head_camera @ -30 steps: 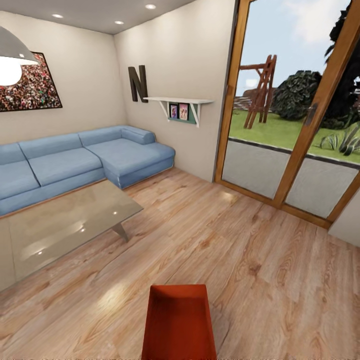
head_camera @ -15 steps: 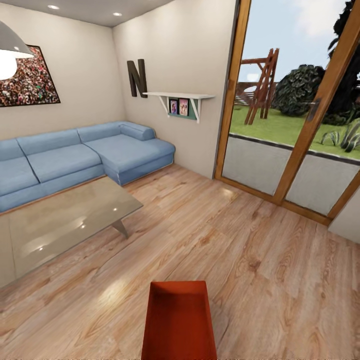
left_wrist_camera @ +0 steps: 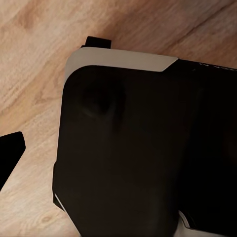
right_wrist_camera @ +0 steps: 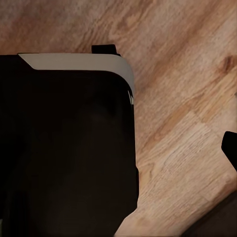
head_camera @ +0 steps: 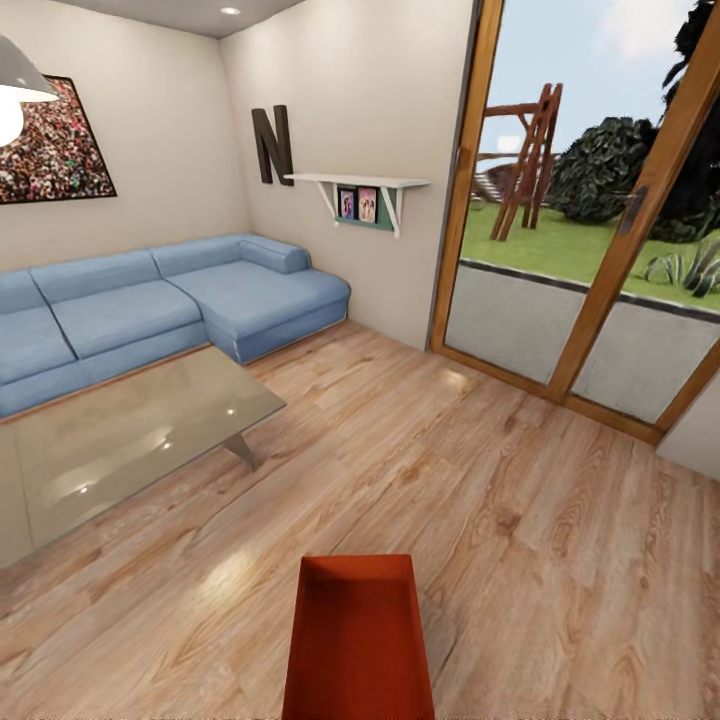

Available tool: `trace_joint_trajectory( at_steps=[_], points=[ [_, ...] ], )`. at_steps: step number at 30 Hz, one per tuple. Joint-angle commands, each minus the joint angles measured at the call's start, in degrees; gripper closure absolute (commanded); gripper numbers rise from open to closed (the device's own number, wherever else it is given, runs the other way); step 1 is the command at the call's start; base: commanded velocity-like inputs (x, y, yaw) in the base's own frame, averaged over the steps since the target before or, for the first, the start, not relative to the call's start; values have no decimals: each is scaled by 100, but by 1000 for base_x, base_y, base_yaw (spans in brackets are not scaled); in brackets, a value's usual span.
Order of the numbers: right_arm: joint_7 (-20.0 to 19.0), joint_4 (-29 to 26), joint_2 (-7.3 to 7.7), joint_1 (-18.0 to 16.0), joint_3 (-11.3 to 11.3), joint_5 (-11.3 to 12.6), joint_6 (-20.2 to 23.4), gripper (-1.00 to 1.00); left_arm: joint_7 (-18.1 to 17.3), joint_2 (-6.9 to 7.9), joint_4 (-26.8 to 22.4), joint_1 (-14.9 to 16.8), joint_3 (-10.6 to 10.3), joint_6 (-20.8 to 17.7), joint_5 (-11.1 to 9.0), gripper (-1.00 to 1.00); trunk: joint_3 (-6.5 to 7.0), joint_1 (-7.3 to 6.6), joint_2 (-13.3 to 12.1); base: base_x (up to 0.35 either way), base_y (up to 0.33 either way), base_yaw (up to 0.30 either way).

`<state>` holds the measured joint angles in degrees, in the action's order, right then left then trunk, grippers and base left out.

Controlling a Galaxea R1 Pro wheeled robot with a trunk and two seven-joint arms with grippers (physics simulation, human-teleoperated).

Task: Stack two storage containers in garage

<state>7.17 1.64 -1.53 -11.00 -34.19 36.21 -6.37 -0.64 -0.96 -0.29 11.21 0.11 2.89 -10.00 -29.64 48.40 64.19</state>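
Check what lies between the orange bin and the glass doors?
Bare wood-plank floor separates the storage container from the glass doors, in the head view.

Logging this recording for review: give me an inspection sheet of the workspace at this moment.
Surface: light wood-plank floor, glossy.
Job's things: one orange-red open-top rectangular bin at the head view's bottom edge, empty inside; what supports it is out of frame.
Clutter: nothing seen.
Grippers: dark finger tips show at the wrist views' edges; open or shut cannot be told.
Cables: nothing seen.
Surroundings: blue corner sofa, glass coffee table, wood-framed glass doors, white wall shelf.
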Motion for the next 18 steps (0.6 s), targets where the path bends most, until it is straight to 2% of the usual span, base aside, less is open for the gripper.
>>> trace_joint_trajectory(
  at_steps=[1, 18],
  points=[
    [4, 19, -5, -6, -46, 44, -26, -100, -7, -1, 7, 4, -2, 19, -45, -100, -14, 0, 3, 0, 0, 0],
    [4, 21, -5, -3, -44, 53, -9, -100, -7, -1, 3, 4, -2, 23, -37, -100, -168, 0, 3, 0, 0, 0]
  ],
)
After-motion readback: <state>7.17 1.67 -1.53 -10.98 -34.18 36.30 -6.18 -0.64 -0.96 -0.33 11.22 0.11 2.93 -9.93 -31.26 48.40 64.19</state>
